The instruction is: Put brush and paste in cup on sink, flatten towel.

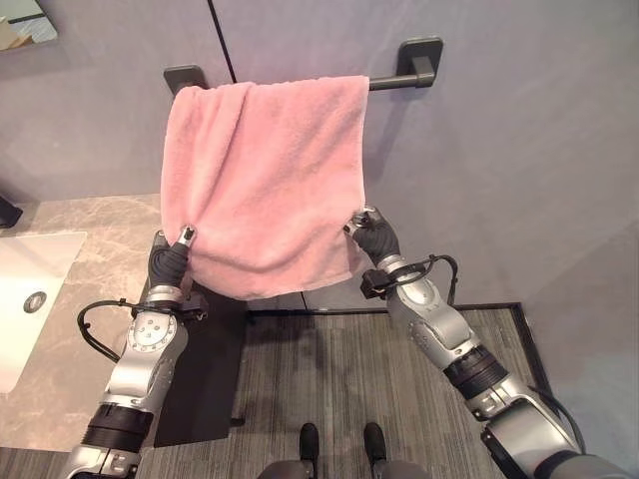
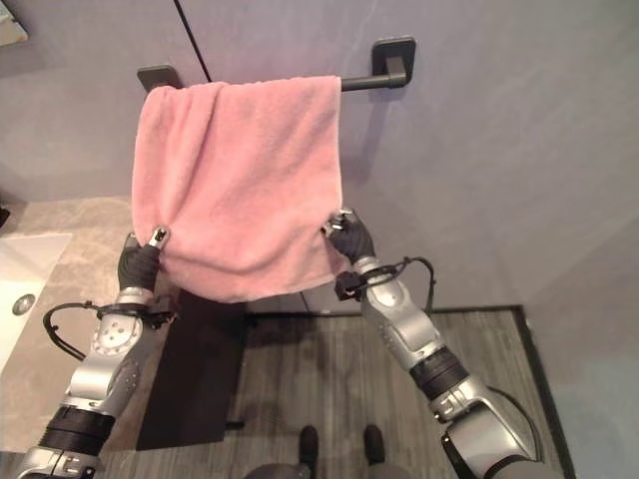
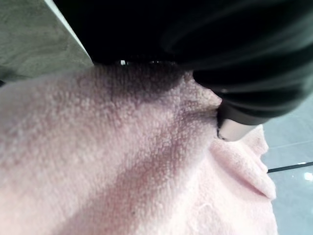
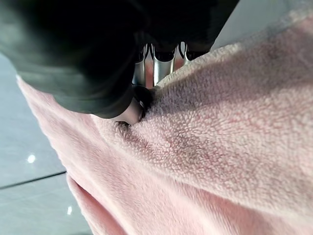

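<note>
A grey wall (image 1: pixel 499 150) fills the background, and a black bar (image 1: pixel 399 80) is fixed to it. Left of and below the bar lies a marble counter (image 1: pixel 90 329) with a white sink (image 1: pixel 30 289) set in it. Under the bar runs a wood-look floor (image 1: pixel 339 369).

A pink towel (image 1: pixel 265 180) hangs over the bar, covering its left part and leaving the right end bare. The towel spreads down and fans outward toward its lower edge.

The left hand (image 1: pixel 172 257) pinches the towel's lower left corner, below the bar's left end; its wrist view shows a fingertip (image 3: pixel 234 128) pressed into the cloth. The right hand (image 1: pixel 371 236) pinches the lower right corner, below the bar's middle, its fingers (image 4: pixel 157 66) curled behind the fold and its thumb on the front.
</note>
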Available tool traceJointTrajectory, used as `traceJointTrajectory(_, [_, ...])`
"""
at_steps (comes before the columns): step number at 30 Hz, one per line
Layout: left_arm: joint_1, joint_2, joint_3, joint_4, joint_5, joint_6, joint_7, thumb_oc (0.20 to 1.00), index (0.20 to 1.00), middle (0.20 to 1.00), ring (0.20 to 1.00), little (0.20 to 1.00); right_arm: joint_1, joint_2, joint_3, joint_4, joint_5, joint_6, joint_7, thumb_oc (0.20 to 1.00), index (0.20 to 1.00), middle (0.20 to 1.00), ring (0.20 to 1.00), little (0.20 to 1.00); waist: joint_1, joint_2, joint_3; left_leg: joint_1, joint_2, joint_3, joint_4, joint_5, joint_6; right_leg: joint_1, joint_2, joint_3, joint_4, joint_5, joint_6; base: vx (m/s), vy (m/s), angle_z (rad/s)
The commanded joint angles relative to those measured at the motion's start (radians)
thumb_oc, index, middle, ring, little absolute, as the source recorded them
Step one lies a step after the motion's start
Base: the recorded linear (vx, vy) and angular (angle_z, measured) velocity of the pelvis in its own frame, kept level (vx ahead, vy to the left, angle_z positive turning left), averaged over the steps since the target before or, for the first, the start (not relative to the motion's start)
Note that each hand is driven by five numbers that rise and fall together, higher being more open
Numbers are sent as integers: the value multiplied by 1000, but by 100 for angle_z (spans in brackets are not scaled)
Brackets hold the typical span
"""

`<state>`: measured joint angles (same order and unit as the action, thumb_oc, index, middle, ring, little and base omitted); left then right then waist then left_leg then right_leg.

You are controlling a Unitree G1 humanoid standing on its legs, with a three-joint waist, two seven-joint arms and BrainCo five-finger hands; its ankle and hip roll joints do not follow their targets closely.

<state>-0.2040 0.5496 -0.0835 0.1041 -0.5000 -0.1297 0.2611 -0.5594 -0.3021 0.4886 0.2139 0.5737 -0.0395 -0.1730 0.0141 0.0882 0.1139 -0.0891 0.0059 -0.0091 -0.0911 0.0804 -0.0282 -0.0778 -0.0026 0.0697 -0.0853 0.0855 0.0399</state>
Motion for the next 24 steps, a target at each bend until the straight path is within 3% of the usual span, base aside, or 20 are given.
traceJointTrajectory(1, [-71, 80, 3, 32, 34, -57, 23, 200, 200, 200, 200, 200, -81, 47, -11, 8, 3, -34, 0, 200, 200, 200, 200, 200, 7, -57, -29, 17, -19, 5, 4, -53, -5, 10, -112, 24, -2, -44, 91, 27, 19, 5])
traceJointTrajectory(4, [-87, 88, -11, 42, 41, -56, 22, 200, 200, 200, 200, 200, -87, 43, -14, 17, -5, -33, -4, 200, 200, 200, 200, 200, 8, -56, -25, 18, -25, 4, 4, -57, -1, 10, -117, 22, -2, -46, 91, 38, 19, 5])
traceJointTrajectory(5, [-95, 88, -22, 46, 43, -55, 18, 329, 329, 329, 329, 329, -88, 41, -16, 19, -13, -34, -4, 200, 200, 200, 200, 200, 7, -56, -23, 19, -30, 4, 4, -59, 3, 13, -119, 24, -2, -46, 89, 67, 18, 2])
traceJointTrajectory(7, [-98, 87, -33, 51, 52, -50, 15, 580, 580, 580, 580, 580, -82, 35, -25, 17, -33, -33, -11, 573, 573, 573, 573, 573, 4, -56, -26, 25, -32, 4, 4, -66, 7, 16, -120, 30, -2, -47, 87, 75, 12, 0])
traceJointTrajectory(8, [-99, 86, -33, 56, 59, -45, 17, 1000, 1000, 1000, 1000, 1000, -81, 31, -29, 15, -48, -32, -15, 1000, 1000, 1000, 1000, 1000, 2, -56, -28, 29, -32, 5, 4, -68, 8, 17, -120, 31, -1, -48, 88, 61, 6, -1])
traceJointTrajectory(14, [-75, 71, -27, 52, 96, -22, 11, 1000, 1000, 1000, 1000, 1000, -50, 26, -45, 7, -73, -21, -19, 1000, 1000, 1000, 1000, 1000, -9, -52, -48, 62, -27, 13, 4, -85, 7, 43, -116, 40, -2, -63, 92, 57, -8, -2])
traceJointTrajectory(24, [75, 96, 5, 70, 158, 52, -88, 1000, 1000, 1000, 1000, 1000, 52, -44, -140, 15, -145, 15, -15, 1000, 1000, 1000, 1000, 1000, -23, -34, -83, 100, -13, 25, 4, -96, 2, 74, -109, 44, -2, -75, 89, -20, -16, -5])
